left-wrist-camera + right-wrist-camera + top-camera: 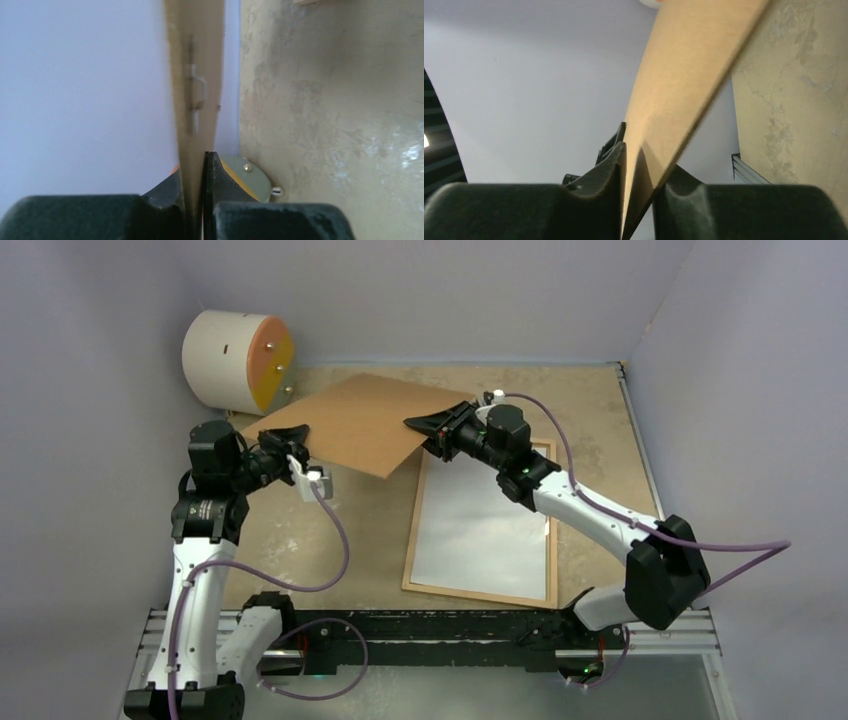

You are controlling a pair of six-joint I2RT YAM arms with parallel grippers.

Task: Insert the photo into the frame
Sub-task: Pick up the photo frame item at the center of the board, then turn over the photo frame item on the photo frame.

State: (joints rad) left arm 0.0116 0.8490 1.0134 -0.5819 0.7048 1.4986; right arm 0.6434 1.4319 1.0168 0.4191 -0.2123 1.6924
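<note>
Left tool clamped on raised fibreboard backing [360,425] edge, right tool opening, letting go of the backing; uneven release could knock photo [485,530] askew in frame [478,594].

**Frame and photo, top view.** The frame [417,530], 1 thin light-wood rectangle, lies flat on the table, long sides running away from the arm bases. It sits just below and nearward of the right gripper [412,424] jaws and well to the right of the left gripper [297,432] jaws. The photo [482,530] fills its opening, showing only a plain, glossy white-grey surface (no printed side visible), edges parallel to the frame's.
</note>
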